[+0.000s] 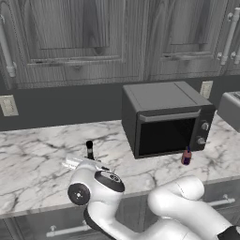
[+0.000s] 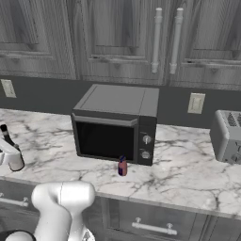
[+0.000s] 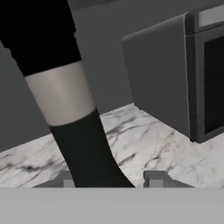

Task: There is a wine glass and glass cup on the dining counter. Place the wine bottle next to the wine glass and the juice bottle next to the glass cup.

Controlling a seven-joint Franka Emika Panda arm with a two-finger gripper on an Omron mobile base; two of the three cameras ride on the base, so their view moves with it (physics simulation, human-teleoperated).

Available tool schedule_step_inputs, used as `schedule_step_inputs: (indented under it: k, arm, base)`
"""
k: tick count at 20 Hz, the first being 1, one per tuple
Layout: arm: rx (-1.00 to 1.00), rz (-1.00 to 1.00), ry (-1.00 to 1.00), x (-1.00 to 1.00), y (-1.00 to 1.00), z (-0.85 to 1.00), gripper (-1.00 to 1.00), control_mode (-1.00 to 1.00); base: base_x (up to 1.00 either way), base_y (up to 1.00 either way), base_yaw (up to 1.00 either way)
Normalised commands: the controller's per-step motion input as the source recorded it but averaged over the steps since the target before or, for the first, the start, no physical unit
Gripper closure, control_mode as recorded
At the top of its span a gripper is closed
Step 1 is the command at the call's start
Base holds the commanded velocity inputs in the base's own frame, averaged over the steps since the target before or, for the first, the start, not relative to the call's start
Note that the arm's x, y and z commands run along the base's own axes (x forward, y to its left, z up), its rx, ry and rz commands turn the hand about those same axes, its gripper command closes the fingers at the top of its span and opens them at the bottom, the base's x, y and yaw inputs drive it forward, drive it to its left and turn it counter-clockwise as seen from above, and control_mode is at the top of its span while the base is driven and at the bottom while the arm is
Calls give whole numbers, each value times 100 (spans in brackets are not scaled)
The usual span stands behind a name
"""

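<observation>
In the left base view the wine bottle [image 1: 89, 149] stands on the marble worktop [image 1: 33, 159] to the left of the dark microwave [image 1: 164, 119], its black neck rising just behind the white wrist, with the gripper [image 1: 77, 162] low at its body; the juice bottle [image 1: 186, 156] stands well apart, just in front of the microwave's right corner. In the right base view the same tall bottle [image 2: 5, 135] shows at the far left edge with the hand wrapped about its lower part, the small purple juice bottle [image 2: 122, 166] sits before the microwave [image 2: 115, 124], and a toaster [image 2: 228, 135] rests at the far right. In the hand view the dark bottle with its pale label [image 3: 61, 94] leans across the picture, very close, passing down between the two finger tips, so the claw stands wide about the bottle; whether the pads already press on it I cannot tell. The step in hand looks to be taking hold of the wine bottle: the grip should settle squarely on the body below the label, firm before any lift, then rise straight up so the tall bottle does not tip or swing against the microwave
</observation>
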Motion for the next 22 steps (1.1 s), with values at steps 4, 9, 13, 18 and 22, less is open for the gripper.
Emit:
schedule_step_inputs:
  k: [4, 9, 13, 18, 22]
  arm:
    - [0, 0, 0, -33, -35, 30, 100, -100]
    - [0, 0, 0, -27, -34, 30, 100, -100]
    - [-2, 0, 1, -22, -30, 30, 100, -100]
    - [-7, 0, 6, -15, -26, 26, 100, -100]
    - [-10, 0, 9, -7, -19, 11, 100, -100]
  base:
    - [0, 0, 0]
    - [0, 0, 0]
    - [0, 0, 0]
    - [0, 0, 0]
    - [0, 0, 0]
